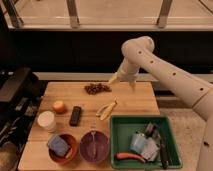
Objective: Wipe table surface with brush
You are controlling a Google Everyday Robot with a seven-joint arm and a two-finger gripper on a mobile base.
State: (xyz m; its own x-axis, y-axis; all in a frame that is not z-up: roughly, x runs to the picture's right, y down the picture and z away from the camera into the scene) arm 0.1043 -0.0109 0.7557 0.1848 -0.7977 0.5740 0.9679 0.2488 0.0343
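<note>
The table surface (132, 102) is a light-brown wooden plank top in the middle of the camera view. The brush (161, 144) is a slender dark thing lying in the right part of the green tray (120, 135), among other items. My gripper (122, 80) hangs at the end of the white arm over the table's far edge, right of centre. It is far from the brush and just right of a dark clump of small bits (97, 88).
On the table are an orange fruit (59, 106), a flat black remote (75, 115), a white cup (46, 121), a pale yellowish object (106, 109), an orange bowl with a blue sponge (62, 146) and a purple bowl (94, 146). A carrot (131, 157) lies in the tray.
</note>
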